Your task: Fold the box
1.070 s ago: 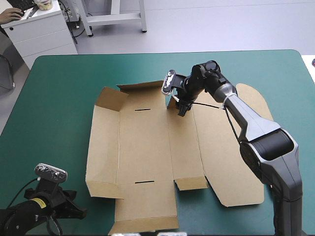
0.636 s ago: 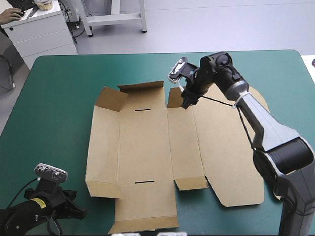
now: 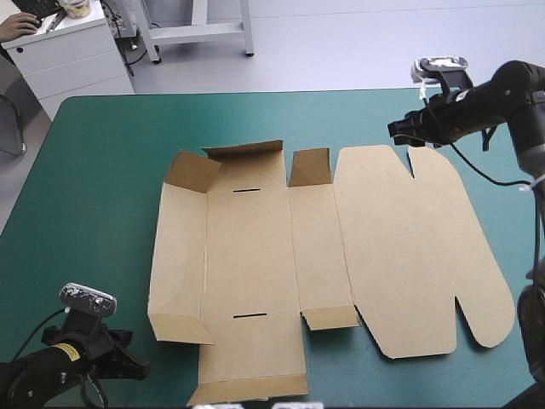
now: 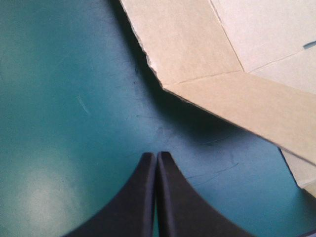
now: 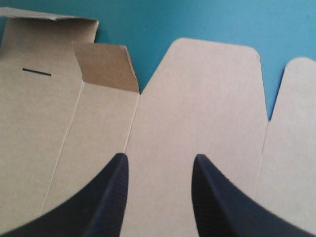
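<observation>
The brown box [image 3: 255,256] lies spread out mid-table, its wide lid [image 3: 417,247] flat to the right. At the far side a corner flap [image 3: 192,170], a long flap [image 3: 247,149] and a small flap [image 3: 309,168] stand raised. My right gripper [image 3: 398,130] hovers open over the lid's far edge, touching nothing. In the right wrist view its open fingers [image 5: 159,160] frame the lid [image 5: 207,98], the small flap [image 5: 106,64] ahead to one side. My left gripper [image 3: 136,368] rests shut by the near left corner. Its shut tips [image 4: 156,155] point at the box's corner [image 4: 197,49].
Teal-green cover [image 3: 94,213] shows in a broad strip between the box and the table's left edge, and in another beyond the box's far flaps. A white cabinet [image 3: 72,55] stands off the far left corner.
My right gripper has drawn away from the small far flap, swinging right and farther back. The lid, partly covered by the arm before, now shows whole. The left arm has not moved.
</observation>
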